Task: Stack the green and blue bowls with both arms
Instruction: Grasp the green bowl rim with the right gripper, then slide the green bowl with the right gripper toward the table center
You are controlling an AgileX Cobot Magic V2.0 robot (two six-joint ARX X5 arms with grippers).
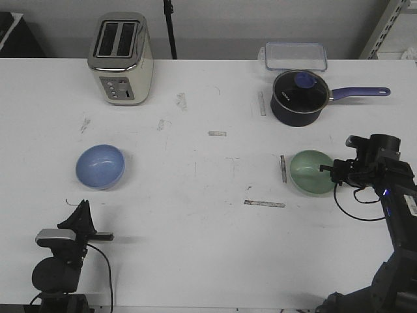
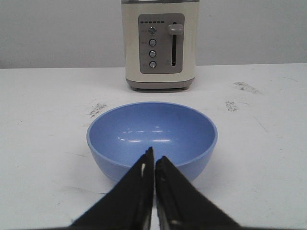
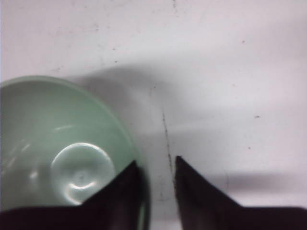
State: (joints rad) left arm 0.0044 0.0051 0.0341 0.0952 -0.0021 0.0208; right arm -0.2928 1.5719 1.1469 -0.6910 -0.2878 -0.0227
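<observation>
Cream toaster (image 2: 159, 45) behind blue bowl (image 2: 152, 139); saucepan (image 1: 300, 96) behind green bowl (image 1: 311, 171).

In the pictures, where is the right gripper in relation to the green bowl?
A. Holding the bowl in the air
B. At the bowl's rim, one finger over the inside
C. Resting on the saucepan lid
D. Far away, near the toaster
B: the right gripper straddles the rim of the green bowl, which sits on the table.

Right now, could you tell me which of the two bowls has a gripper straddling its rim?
The green bowl: the right gripper has one finger inside its rim and one outside. The blue bowl sits untouched, with the left gripper shut short of it.
</observation>
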